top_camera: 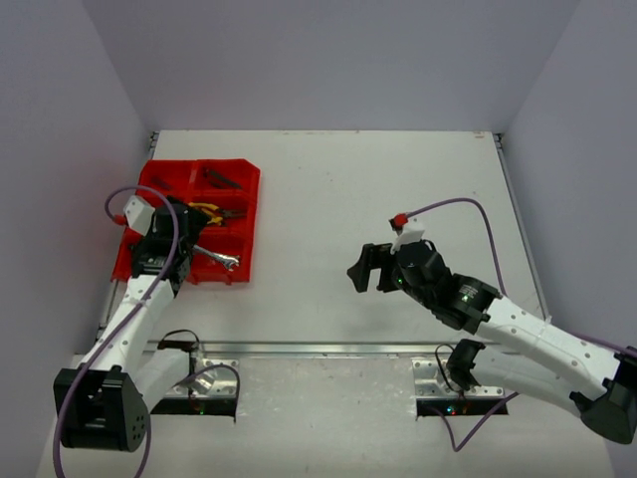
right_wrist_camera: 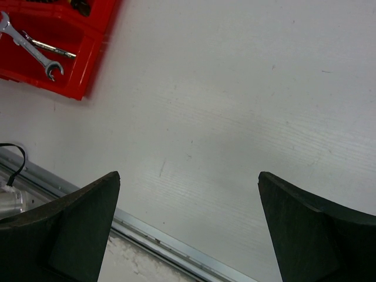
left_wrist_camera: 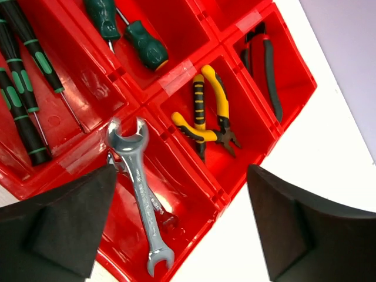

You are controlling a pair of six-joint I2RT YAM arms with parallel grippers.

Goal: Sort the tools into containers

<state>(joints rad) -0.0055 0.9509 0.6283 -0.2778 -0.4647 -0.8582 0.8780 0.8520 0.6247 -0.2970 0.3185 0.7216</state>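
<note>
Three lilac walls (top_camera: 328, 60) enclose white table (top_camera: 398, 189), red tray (top_camera: 221, 278).

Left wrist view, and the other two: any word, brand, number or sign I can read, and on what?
No text can be read in any view.
The silver wrenches, yellow-black pliers, green-handled screwdrivers and red tray show no legible marking; any stamp on the wrench shafts is too small to tell.
</note>
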